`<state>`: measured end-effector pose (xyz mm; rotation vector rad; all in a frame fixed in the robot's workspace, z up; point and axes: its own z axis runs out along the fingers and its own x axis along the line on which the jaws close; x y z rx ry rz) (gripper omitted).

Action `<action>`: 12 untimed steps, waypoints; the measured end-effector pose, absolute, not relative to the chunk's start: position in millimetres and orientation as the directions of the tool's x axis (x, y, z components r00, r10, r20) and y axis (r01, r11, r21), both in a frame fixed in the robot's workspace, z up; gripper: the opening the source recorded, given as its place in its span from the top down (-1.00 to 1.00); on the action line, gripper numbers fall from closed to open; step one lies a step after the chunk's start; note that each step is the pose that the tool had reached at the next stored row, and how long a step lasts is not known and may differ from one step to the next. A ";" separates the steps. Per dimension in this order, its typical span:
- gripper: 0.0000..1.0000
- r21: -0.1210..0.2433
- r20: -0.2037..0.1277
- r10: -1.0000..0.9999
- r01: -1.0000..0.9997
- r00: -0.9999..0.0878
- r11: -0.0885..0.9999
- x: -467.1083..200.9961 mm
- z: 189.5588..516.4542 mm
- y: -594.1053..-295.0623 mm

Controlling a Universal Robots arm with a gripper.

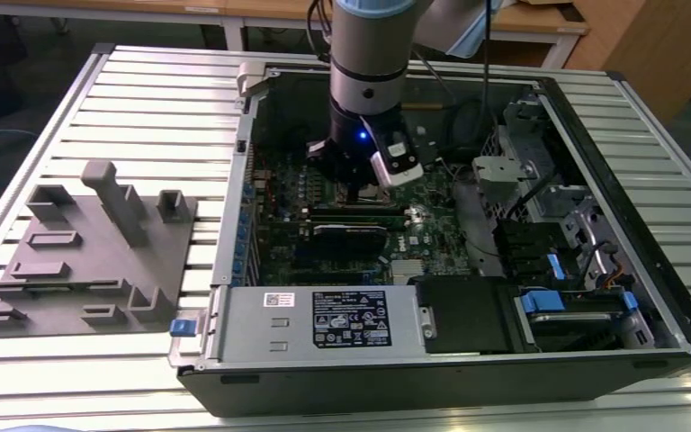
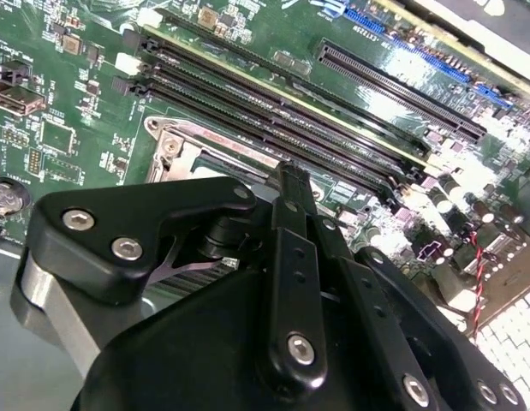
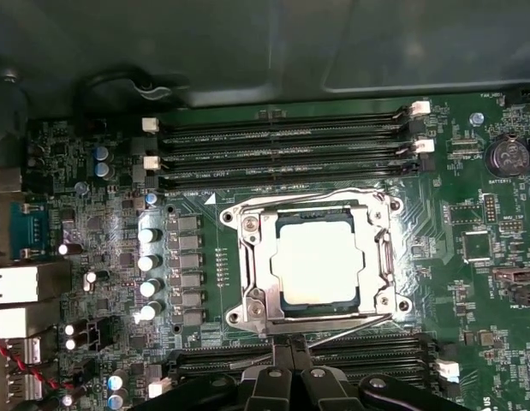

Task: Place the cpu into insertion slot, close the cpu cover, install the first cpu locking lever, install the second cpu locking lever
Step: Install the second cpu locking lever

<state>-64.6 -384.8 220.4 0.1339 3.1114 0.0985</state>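
In the first wrist view the cpu [image 3: 316, 261], a pale silvery square, lies flat in the insertion slot [image 3: 320, 306]. The silver cpu cover [image 3: 254, 257] frames it and lies down over it. One thin wire lever [image 3: 299, 199] runs along the right side. Another lever [image 3: 350, 329] slants along the bottom side. My gripper [image 3: 291, 344] has its black fingers pressed together, with the tips just beside that slanted lever; I cannot tell if they touch it. In the second wrist view the gripper [image 2: 290, 171] stands over the cover's corner [image 2: 175, 145]. In the exterior view the gripper [image 1: 363, 191] hangs low over the green motherboard [image 1: 430, 238].
The open computer case [image 1: 442, 360] lies on a slatted table [image 1: 141, 99], its walls close around the arm. Long memory slots [image 3: 282, 145] flank the socket on both sides. A grey fixture block [image 1: 82, 256] sits at the exterior view's left. Drive bays with blue tabs [image 1: 550, 301] are at the right.
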 end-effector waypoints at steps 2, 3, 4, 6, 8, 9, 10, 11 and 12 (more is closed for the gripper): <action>0.79 0.052 -0.024 0.086 0.085 -0.996 0.995 -64.6 220.3 -384.8; 0.79 0.041 -0.025 0.086 0.085 -0.996 0.996 -64.6 220.3 -384.8; 0.79 0.041 -0.025 0.086 0.085 -0.996 0.996 -64.6 220.3 -384.8; 0.79 0.041 -0.025 0.086 0.085 -0.996 0.996 -64.6 220.4 -384.8; 0.79 0.039 -0.025 0.086 0.085 -0.996 0.996 -64.6 220.3 -384.8; 0.79 0.036 -0.025 0.086 0.085 -0.996 0.996 -64.7 220.3 -384.8; 0.79 0.036 -0.025 0.086 0.085 -0.996 0.996 -64.7 220.3 -384.8; 0.79 0.036 -0.025 0.086 0.085 -0.996 0.996 -64.7 220.2 -384.8; 0.79 0.036 -0.025 0.086 0.085 -0.996 0.996 -64.8 220.2 -384.8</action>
